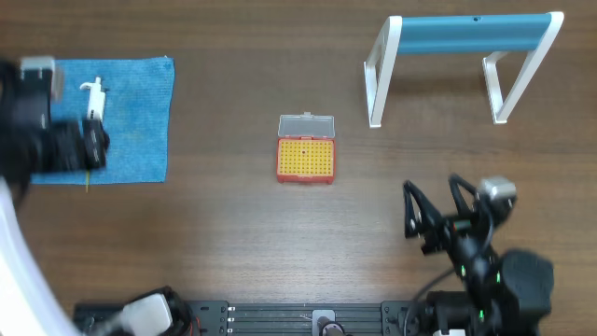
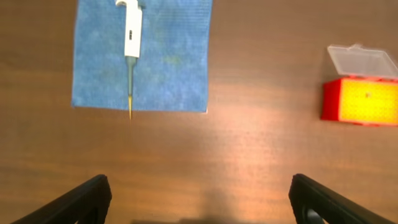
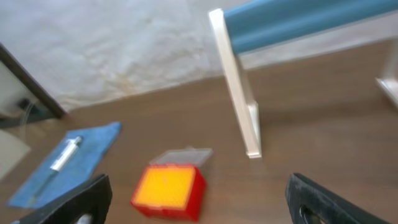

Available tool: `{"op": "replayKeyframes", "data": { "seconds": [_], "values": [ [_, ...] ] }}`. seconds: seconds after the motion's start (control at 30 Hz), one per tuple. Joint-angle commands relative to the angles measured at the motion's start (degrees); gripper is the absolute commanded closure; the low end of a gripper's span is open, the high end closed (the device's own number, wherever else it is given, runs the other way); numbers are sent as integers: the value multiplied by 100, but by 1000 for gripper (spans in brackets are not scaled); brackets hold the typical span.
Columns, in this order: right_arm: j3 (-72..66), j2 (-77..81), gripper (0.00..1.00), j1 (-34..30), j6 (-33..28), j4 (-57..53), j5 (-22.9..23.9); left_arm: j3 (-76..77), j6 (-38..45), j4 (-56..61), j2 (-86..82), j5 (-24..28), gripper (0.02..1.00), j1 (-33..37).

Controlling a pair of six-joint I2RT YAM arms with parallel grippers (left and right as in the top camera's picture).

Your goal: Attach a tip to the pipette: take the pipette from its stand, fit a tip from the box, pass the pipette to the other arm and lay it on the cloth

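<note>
1. The pipette [image 2: 132,40] lies flat on the blue cloth [image 2: 174,62], at about 9 o'clock on the table [image 1: 233,233]. Nothing holds it.
2. Its long body runs from 12 o'clock to 6 o'clock. The white top is at the 12 o'clock end. The thin yellow tip [image 2: 130,106] is at the 6 o'clock end and pokes just over the cloth's edge.
3. The left jaws are spread wide and hold nothing. They hang up high over bare table, just beside the cloth. From them, the pipette lies toward 11 o'clock.
4. The right jaws are spread wide too, and empty. They sit at about 4 o'clock on the table, well apart from the cloth. So the left arm is much nearer to the pipette.
5. The red tip box [image 1: 305,161] sits in the middle with its lid open. The stand [image 1: 466,33] is at about 1 o'clock.
6. I think the job is as good as done. The left arm only needs to go home toward 6 o'clock and not bump the tip.
</note>
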Motion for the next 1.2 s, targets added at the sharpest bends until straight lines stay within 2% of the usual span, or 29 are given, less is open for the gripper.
{"op": "replayKeyframes", "data": {
  "seconds": [0.03,0.1,0.23,0.27,0.67,0.83,1.1,1.2],
  "values": [
    [-20,-968,95,-31,-118,-1040,1449,-1768,-66,599,-1902,540,23,20],
    [-15,-990,95,-28,-55,-1193,1604,-2343,-68,1043,-2542,658,23,20],
    [-22,-927,91,-31,-61,-1248,1611,-3189,-68,1742,-3528,986,23,20],
    [-22,-927,23,-31,-59,-1266,1611,-3285,-68,1794,-3672,1054,23,20],
    [-22,-927,3,-31,-59,-2402,1606,-3427,-68,1821,-4037,1095,23,20],
    [-26,-927,3,-31,-57,-2452,1606,-3427,-68,1821,-4037,1095,23,17],
    [-26,-927,5,-31,-57,-2452,1606,-3641,-66,1808,-4400,1073,23,-1169],
    [-26,-927,3,-31,-57,-2452,1606,-4142,-68,2140,-4988,1493,23,-1539]
  ]
}}
